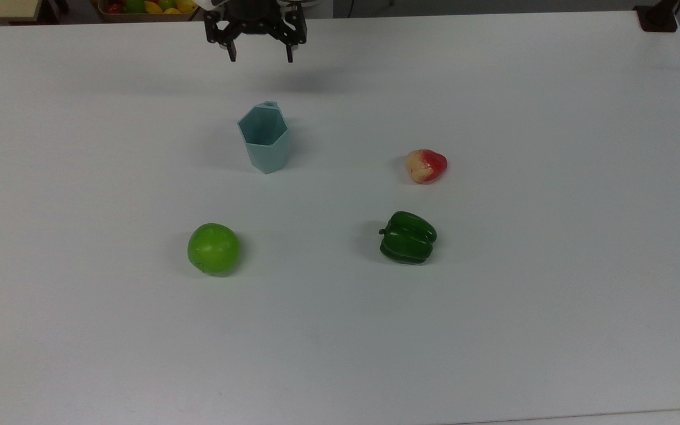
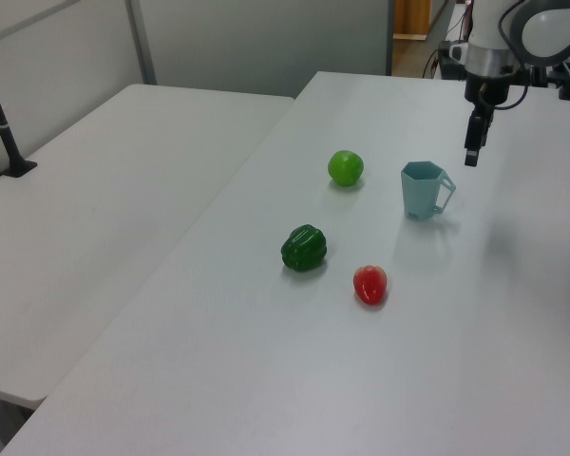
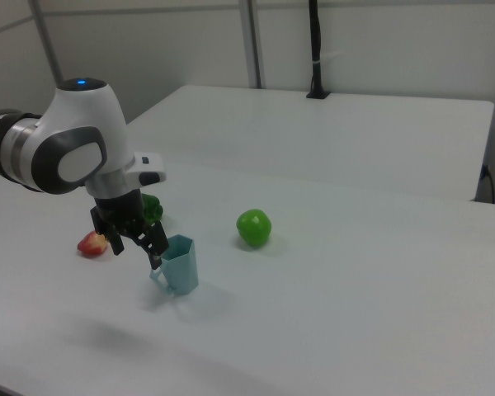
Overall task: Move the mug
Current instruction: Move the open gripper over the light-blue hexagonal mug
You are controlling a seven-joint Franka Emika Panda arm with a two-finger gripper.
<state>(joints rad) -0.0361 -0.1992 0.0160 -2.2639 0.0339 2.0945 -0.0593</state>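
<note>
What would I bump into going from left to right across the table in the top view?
Green apple → mug → green pepper → red-and-cream fruit. The pepper and the fruit overlap a little, with the pepper starting first.
</note>
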